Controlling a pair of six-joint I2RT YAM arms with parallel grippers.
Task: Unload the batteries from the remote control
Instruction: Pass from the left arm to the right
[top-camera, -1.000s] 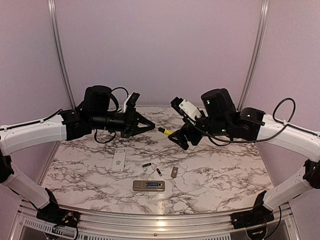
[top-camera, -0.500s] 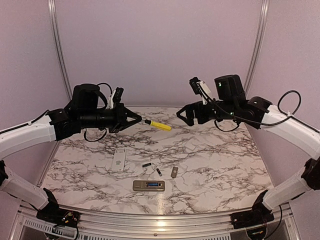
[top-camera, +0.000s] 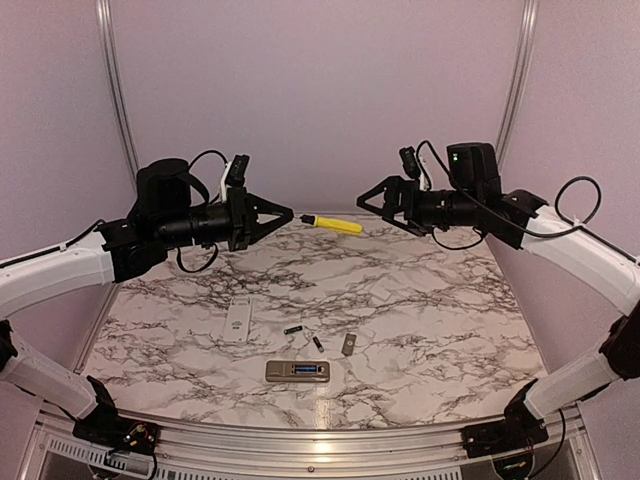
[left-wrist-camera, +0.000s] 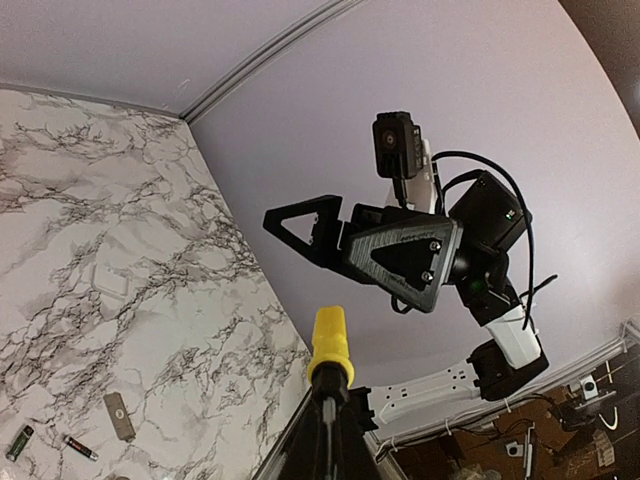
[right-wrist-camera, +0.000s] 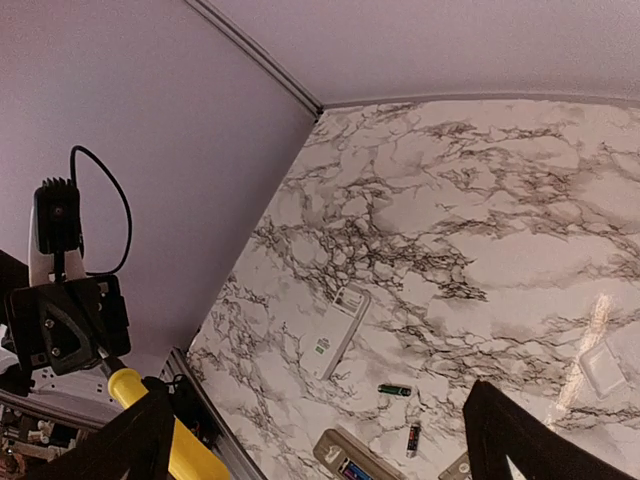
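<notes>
left gripper (top-camera: 286, 214): pressed together on the thin metal end of the screwdriver (top-camera: 335, 224); yellow handle sticks out to the right, unsupported, high above the table (top-camera: 450, 330).
right gripper (top-camera: 372, 203): spread wide, holding nothing, facing the handle from the right, close to it but apart.
remote (top-camera: 297, 371): flat on the table, near centre, back bay open; something blue shows inside, probably a cell left in place, too small to confirm.
batteries (top-camera: 293, 329): two loose on the table just beyond the remote, one on the left, the other (top-camera: 318, 343) slightly nearer and to its right; apart from each other.
cover plate (top-camera: 348, 344): on the table right of the loose batteries.
white piece (top-camera: 237, 320): flat, left of the batteries; identity unclear.
step in hand (judgement): looks like a tool pass or put-away in mid-air.
risk 1: pinch on a slim round shaft with the heavy end overhanging; likely to pivot or slip out.
risk 2: a drop from this height lands among the parts, scatters the round batteries, may roll them off the near edge.
risk 3: right fingers closing off-line could knock the handle instead of seizing it.
risk 4: the two wrists face each other closely; scope for a clash.
</notes>
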